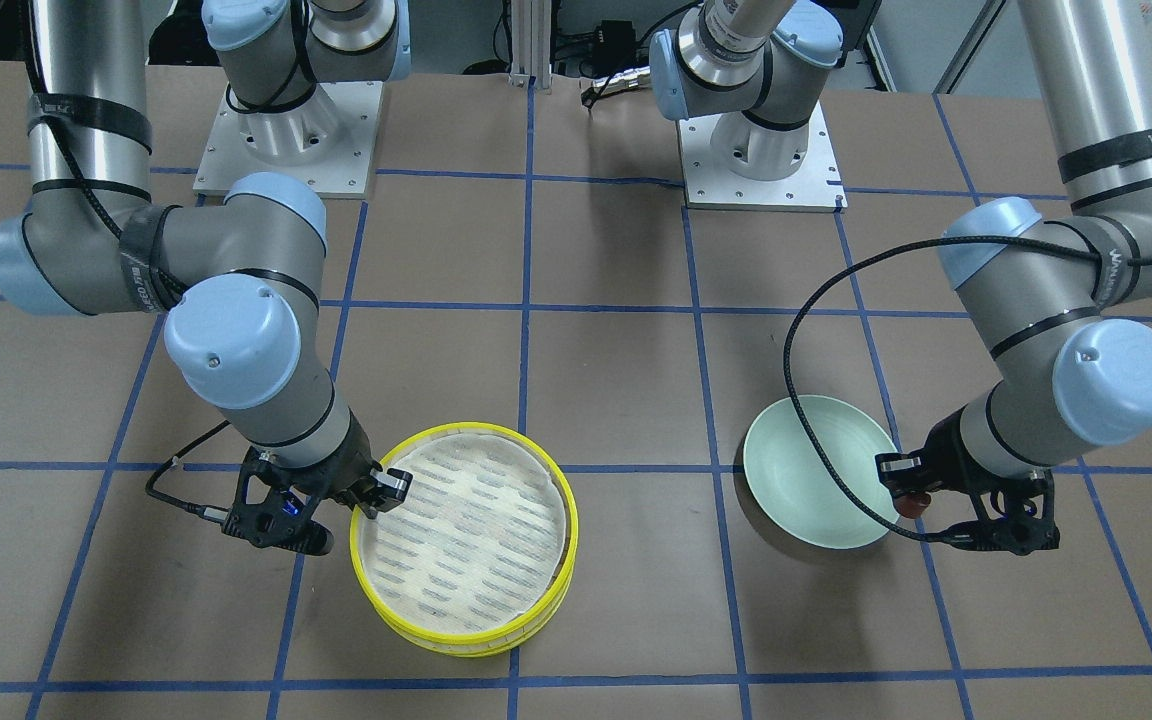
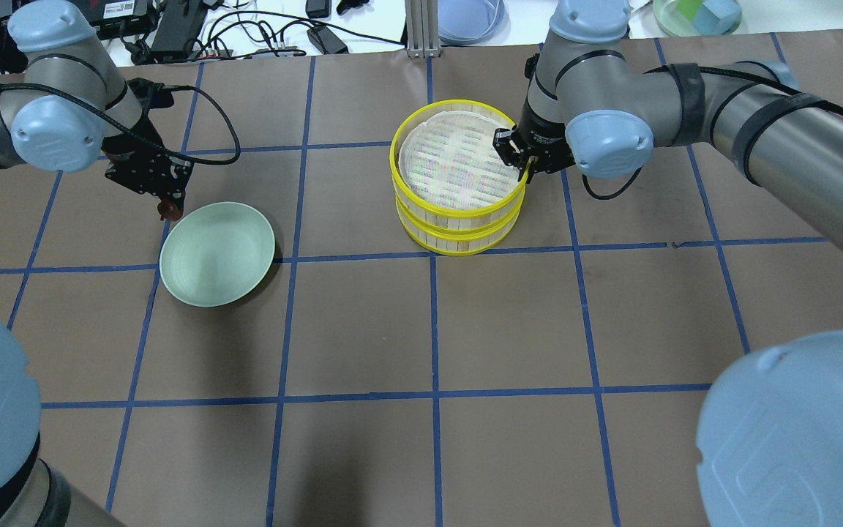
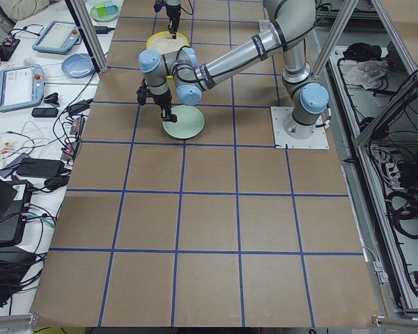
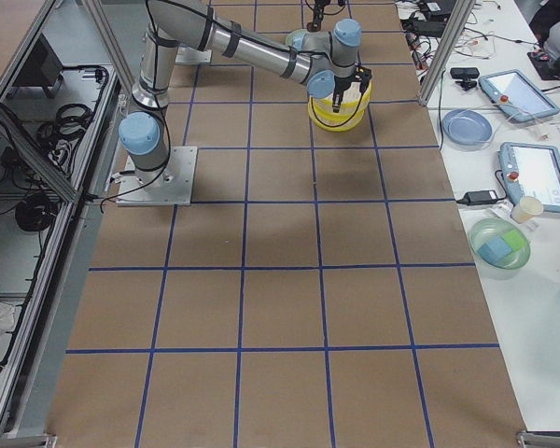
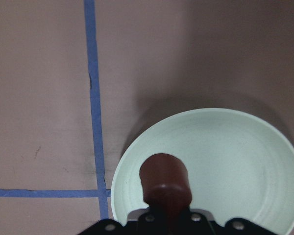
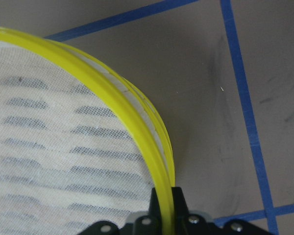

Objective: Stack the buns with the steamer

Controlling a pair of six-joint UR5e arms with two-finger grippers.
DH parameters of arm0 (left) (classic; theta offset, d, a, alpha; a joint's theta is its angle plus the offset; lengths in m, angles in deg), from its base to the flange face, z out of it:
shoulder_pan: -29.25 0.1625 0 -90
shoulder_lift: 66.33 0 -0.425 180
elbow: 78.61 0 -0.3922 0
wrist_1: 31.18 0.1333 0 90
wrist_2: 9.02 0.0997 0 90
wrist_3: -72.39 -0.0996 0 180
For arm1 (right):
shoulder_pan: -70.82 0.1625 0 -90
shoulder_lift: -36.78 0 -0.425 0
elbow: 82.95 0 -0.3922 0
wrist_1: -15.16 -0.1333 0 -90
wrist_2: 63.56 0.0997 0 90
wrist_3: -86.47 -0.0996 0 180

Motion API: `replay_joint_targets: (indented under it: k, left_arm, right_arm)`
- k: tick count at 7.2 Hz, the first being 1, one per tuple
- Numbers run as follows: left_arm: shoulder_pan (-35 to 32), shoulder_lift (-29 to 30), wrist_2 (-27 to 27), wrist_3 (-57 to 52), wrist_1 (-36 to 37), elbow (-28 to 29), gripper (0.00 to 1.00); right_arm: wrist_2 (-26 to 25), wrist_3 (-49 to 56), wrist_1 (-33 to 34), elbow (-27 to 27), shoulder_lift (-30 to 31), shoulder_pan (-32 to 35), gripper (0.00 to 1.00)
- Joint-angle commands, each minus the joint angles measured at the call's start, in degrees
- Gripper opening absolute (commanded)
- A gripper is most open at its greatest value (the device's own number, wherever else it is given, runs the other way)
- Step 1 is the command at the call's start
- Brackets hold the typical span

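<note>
the left gripper (image 2: 167,205) has its jaws pinched on the dark reddish-brown bun (image 5: 165,177) over the rim of the pale green plate (image 2: 220,256). the right gripper (image 2: 521,165) has its jaws clamped across the yellow rim of the upper steamer tier (image 2: 458,211), which sits on the lower tier (image 2: 458,245). the step looks like loading this bun, so next it should cross to the stack and go down gently on the mesh.

Bright even overhead light, soft shadows on the table (image 2: 363,329), wrist views slightly soft, no glare
</note>
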Motion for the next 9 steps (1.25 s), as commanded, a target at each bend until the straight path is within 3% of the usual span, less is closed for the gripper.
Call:
replay_joint_targets:
  k: [1, 2, 3, 4, 5, 7, 9]
  left_arm:
    - [-4.7, -3.8, -4.9, 7.6, -1.9, 3.3, 0.00]
    - [-6.4, -5.1, -5.3, 9.7, -3.1, 4.6, 0.00]
    - [-8.2, -6.6, -6.6, 12.4, -3.1, 4.8, 0.00]
    - [-10.1, -7.4, -7.9, 15.4, -2.5, 5.0, 0.00]
    - [-12.7, -7.2, -9.3, 20.6, -0.7, 5.4, 0.00]
    - [-17.9, -5.1, -16.2, 31.4, 9.4, 4.8, 0.00]
    - [-22.9, -2.0, -17.5, 36.8, 14.6, 4.5, 0.00]
  right_arm:
    - [0.1, -0.1, -0.3, -0.1, 0.1, 0.0, 0.43]
    - [0.2, -0.2, -0.3, -0.1, 0.2, 0.0, 0.53]
    - [0.1, -0.1, 0.1, 0.0, 0.5, 0.0, 0.92]
    - [0.0, 0.1, 0.2, 0.0, 1.0, 0.0, 0.99]
    - [-0.7, 1.0, -0.8, 0.6, 3.4, -0.2, 1.00]
    - [-5.1, 6.7, -12.6, 1.0, 12.0, -1.2, 1.00]
    - [-5.2, 16.6, -19.1, 0.9, 18.6, -4.5, 1.00]
